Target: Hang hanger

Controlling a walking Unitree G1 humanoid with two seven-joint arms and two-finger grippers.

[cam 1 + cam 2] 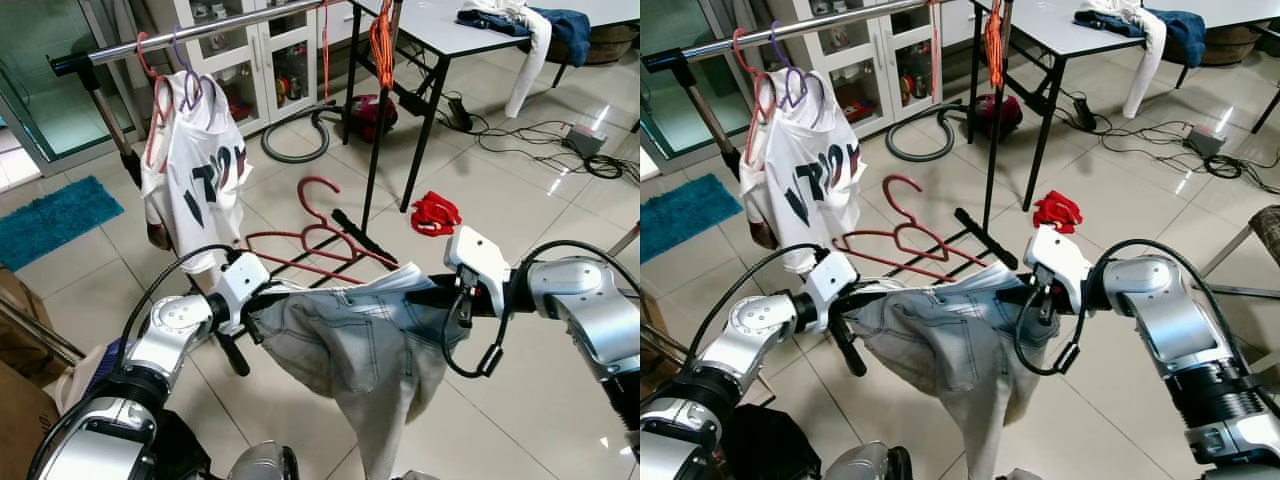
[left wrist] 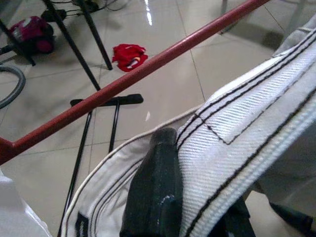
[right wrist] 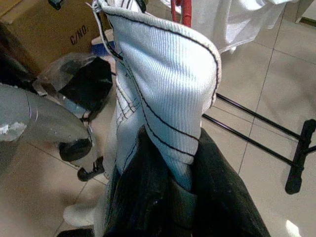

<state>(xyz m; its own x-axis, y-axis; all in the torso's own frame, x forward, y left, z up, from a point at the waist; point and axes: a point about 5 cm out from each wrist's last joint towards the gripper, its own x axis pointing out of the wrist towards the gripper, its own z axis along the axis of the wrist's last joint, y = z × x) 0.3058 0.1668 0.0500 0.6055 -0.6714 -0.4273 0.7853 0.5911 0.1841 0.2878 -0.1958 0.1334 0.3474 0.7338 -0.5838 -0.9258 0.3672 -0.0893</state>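
Midway: jeans [image 1: 370, 340] off red hanger [image 1: 320, 235], clamped at both ends by left end effector [image 1: 262, 300] and right end effector [image 1: 440, 295] — not yet hooked on rail [image 1: 180, 35].

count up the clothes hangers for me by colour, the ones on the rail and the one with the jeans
Red hangers: 2, one hooked on the rail under the white shirt, one behind the jeans held between the two grippers
Purple hangers: 1, on the rail beside the red one
Total: 3
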